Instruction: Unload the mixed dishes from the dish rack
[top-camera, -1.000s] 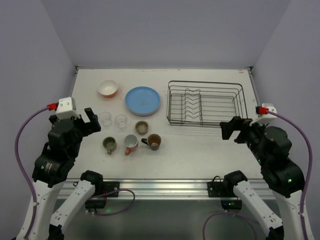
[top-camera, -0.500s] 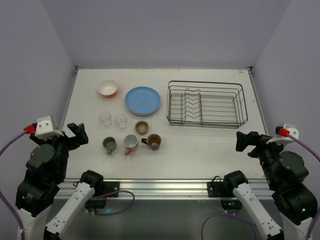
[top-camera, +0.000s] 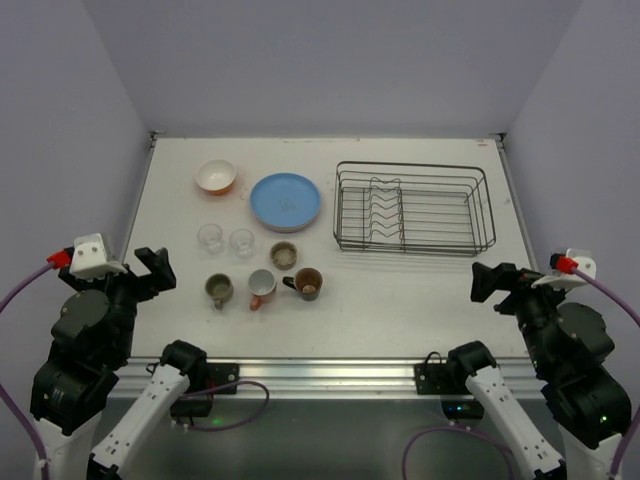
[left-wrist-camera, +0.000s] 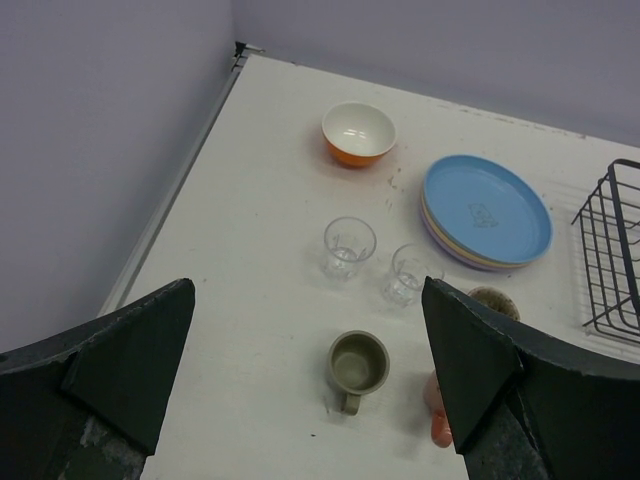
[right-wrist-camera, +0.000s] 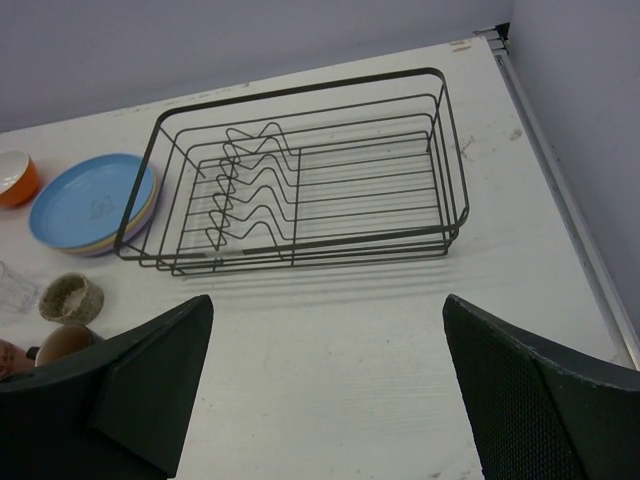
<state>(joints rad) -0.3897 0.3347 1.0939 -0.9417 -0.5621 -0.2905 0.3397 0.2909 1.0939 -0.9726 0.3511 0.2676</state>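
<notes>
Since the dish rack (top-camera: 415, 208) at far right holds nothing, all dishes (top-camera: 285, 201) stand left of it. Both the left gripper (top-camera: 153, 267) and right gripper (top-camera: 491, 280) gape empty. Treat the glasses (top-camera: 210, 236) as fragile and slick; pinch the rim.

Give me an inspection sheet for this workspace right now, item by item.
Surface: white table, faintly scuffed.
Job's things: dark wire dish rack empty; left of it on the table, stacked round plates with blue on top, orange bowl white inside, two clear glasses, olive mug, pink mug, brown mug, beige mug.
Clutter: nothing seen.
Grippers: left gripper and right gripper open, empty, at the near edge.
Cables: purple cables loop from both wrists.
Surroundings: plain lilac walls.
</notes>
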